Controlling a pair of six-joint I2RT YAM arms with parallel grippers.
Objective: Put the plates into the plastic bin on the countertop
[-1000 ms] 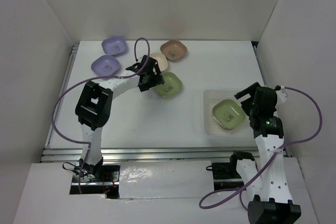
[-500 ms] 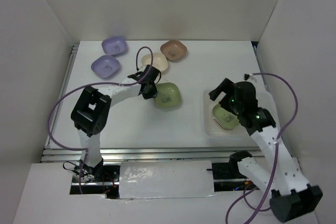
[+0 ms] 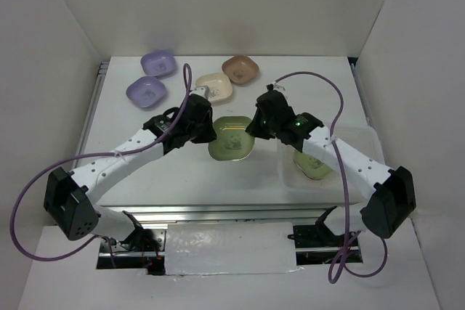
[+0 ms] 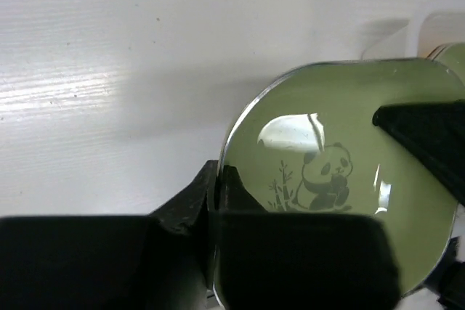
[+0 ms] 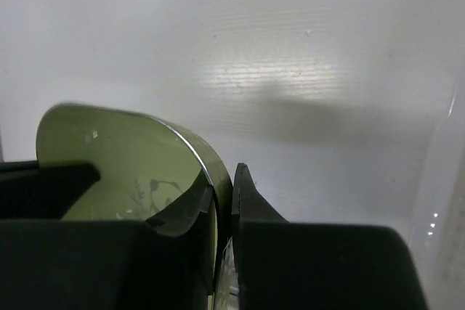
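A green plate [image 3: 232, 138] with a panda print hangs tilted over the middle of the countertop [image 3: 312, 85], held from both sides. My left gripper [image 3: 207, 130] is shut on its left rim; the left wrist view shows the rim pinched between the fingers [image 4: 218, 179] and the plate [image 4: 341, 165] filling the right part of the frame. My right gripper [image 3: 258, 127] is shut on the opposite rim, one finger inside the plate [image 5: 116, 157] and one outside [image 5: 225, 179]. The plastic bin [image 3: 360, 139] lies to the right and holds another green plate [image 3: 314, 165].
Two purple plates [image 3: 158, 63] [image 3: 146, 91], a cream plate [image 3: 215, 86] and a brown plate [image 3: 240, 69] sit along the back left. White walls enclose the countertop on three sides. Purple cables loop over both arms.
The left gripper closed on the green plate and carried it toward the middle. The right arm swung from over the bin to the plate and closed on its right rim.
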